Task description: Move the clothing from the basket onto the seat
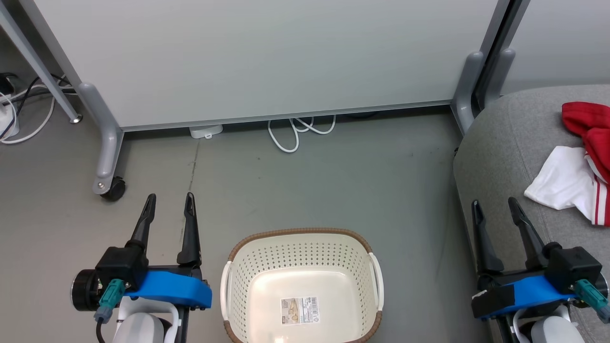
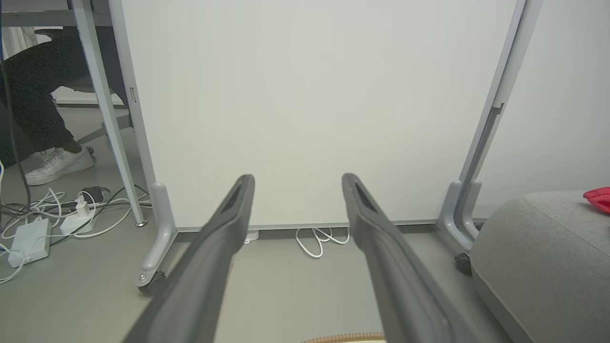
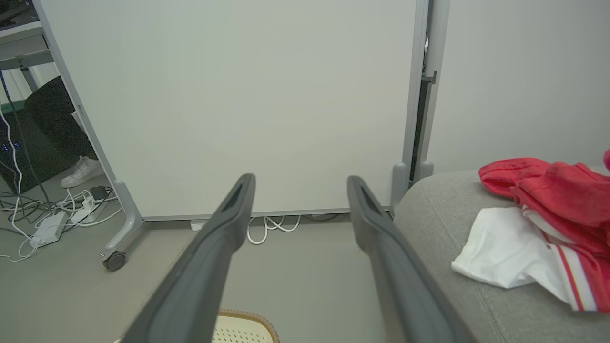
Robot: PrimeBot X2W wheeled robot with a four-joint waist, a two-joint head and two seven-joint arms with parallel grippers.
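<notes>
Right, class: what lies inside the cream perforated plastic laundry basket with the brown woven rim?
Inside the basket, a small printed label sits on its smooth floor, with no garments around it. Its nearest end is cut off by the picture's edge, so that part is unseen.

White cable [image 1: 290, 136] under partition panel [image 1: 267, 57]

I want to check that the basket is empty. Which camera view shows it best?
The head view: the basket is seen from above, with a label on its otherwise bare bottom. The left wrist view catches a sliver of its brown rim at the bottom edge; the right wrist view, one corner.
</notes>
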